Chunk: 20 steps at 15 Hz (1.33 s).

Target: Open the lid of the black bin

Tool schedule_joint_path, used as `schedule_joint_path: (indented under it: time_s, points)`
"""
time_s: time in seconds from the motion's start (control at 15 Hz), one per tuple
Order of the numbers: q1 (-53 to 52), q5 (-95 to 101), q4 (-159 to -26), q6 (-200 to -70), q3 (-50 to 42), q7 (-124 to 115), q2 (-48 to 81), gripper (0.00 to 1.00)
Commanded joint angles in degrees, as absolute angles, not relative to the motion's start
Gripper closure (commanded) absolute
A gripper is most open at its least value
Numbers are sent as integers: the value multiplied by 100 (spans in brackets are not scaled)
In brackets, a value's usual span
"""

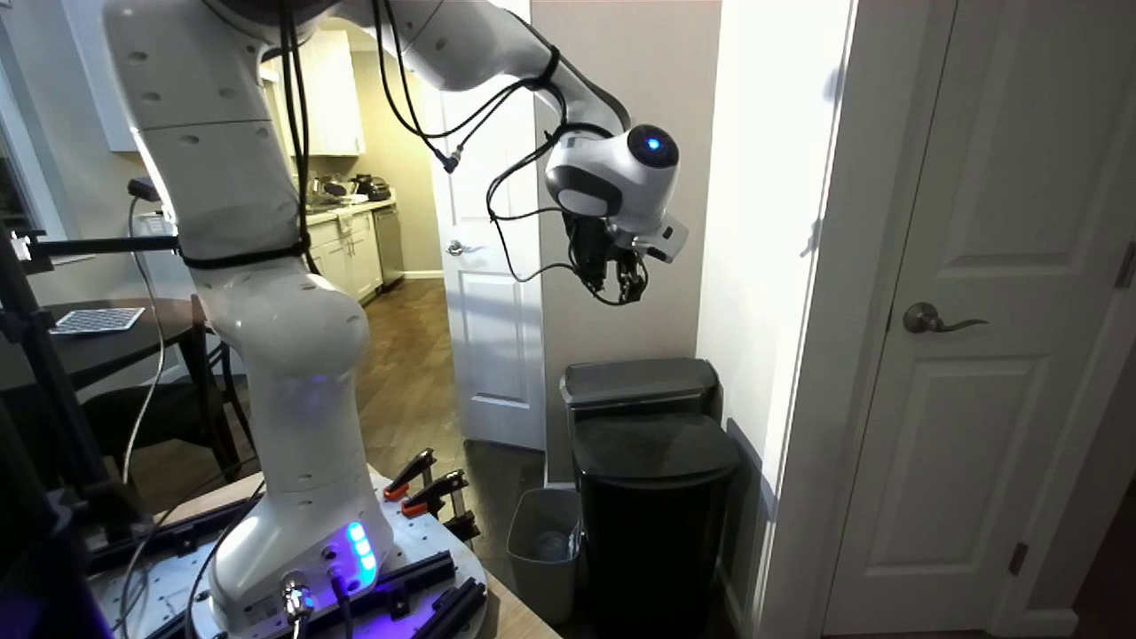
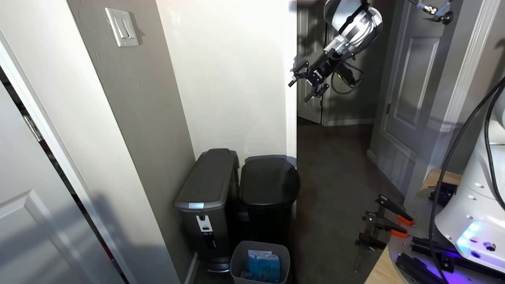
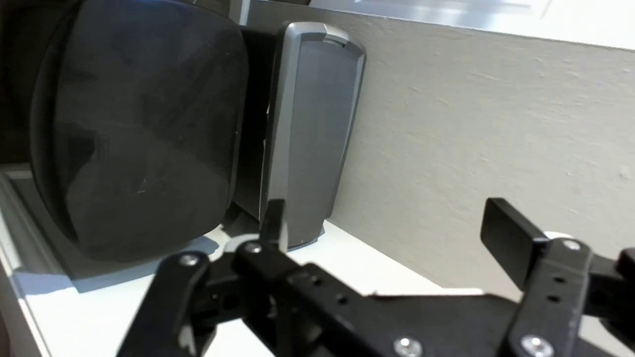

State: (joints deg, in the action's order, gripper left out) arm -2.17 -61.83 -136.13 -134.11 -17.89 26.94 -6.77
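Note:
The black bin (image 1: pixel 652 550) stands on the floor near a wall corner; its body also shows in an exterior view (image 2: pixel 270 223). Its lid (image 1: pixel 657 444) is a glossy dark panel with rounded corners, lying flat and shut on top. The lid also shows in an exterior view (image 2: pixel 269 180) and fills the left of the wrist view (image 3: pixel 149 124). My gripper (image 1: pixel 627 293) is in the air well above the bins and apart from the lid. Its fingers are spread with nothing between them, in an exterior view (image 2: pixel 300 90) and in the wrist view (image 3: pixel 389 230).
A slim grey-topped bin (image 2: pixel 209 177) stands close beside the black bin, along the grey wall (image 2: pixel 134 102). A small grey wastebasket (image 1: pixel 543 541) with items inside stands in front. A white wall (image 2: pixel 232 79) rises behind the bins. Clamps (image 1: pixel 435 488) sit on the robot's table edge.

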Motion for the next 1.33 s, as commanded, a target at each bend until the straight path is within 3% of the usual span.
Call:
schedule_joint_path:
  time_s: [0.0, 0.87, 1.27]
  points:
    - [249, -6440, -13635, -13223, -1462, 2851, -610, 0]
    - [394, -6638, -13702, -13085, -1437, 3022, -518, 0]
    - [923, -6986, -12784, -12298, -1618, 2796, 232, 0]
